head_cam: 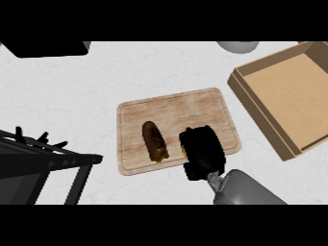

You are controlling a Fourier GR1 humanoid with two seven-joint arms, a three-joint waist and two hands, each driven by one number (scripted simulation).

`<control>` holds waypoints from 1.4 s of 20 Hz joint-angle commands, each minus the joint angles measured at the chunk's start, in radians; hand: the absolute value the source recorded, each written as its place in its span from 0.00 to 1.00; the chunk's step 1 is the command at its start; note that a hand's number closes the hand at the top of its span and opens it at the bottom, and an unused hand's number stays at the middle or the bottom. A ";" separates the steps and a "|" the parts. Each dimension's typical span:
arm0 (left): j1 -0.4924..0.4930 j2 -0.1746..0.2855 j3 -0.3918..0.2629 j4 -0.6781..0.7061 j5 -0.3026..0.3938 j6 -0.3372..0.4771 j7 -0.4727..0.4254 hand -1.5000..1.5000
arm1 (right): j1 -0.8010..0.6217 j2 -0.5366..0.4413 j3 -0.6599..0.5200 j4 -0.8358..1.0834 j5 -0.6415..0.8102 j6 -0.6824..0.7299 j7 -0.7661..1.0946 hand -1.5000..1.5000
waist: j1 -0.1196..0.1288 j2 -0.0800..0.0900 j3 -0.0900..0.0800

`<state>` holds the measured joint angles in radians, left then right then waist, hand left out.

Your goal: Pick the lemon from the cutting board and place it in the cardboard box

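The wooden cutting board [172,109] lies in the middle of the white counter. My right hand [200,150] hangs over the board's lower right part, fingers curled downward. Only a thin yellow sliver of the lemon [183,151] shows at the hand's left edge; the rest is hidden under the fingers. The open cardboard box [301,98] sits to the right of the board, at an angle, with nothing inside. My left hand shows nowhere.
A dark brown elongated food item [154,141] lies on the board just left of my hand. A black stove grate [31,153] fills the lower left. A black object [45,48] sits at top left, a grey round thing [237,45] at the top.
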<state>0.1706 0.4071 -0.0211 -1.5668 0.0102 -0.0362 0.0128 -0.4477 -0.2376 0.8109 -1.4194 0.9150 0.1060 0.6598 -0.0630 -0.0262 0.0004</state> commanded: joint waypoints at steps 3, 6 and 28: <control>-0.080 -0.065 -0.064 -0.068 0.035 -0.024 -0.044 0.50 | 0.050 -0.271 0.007 -0.179 -0.040 -0.098 -0.350 1.00 | -0.090 0.002 0.006; -0.074 -0.048 -0.043 -0.067 0.049 -0.017 -0.056 0.50 | 0.080 -0.401 -0.056 -0.247 -0.077 -0.169 -0.480 1.00 | -0.108 0.002 0.006; -0.040 -0.004 -0.088 -0.085 0.098 0.036 -0.078 0.50 | 0.322 -0.837 -0.724 -0.383 -0.847 -0.168 -0.995 1.00 | -0.134 0.007 0.004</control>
<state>0.2917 0.4542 -0.0475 -1.5760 0.0833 0.0425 -0.0559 -0.1582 -1.0126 0.2090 -1.8461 0.1770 -0.0954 -0.2804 -0.1615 -0.0682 0.0077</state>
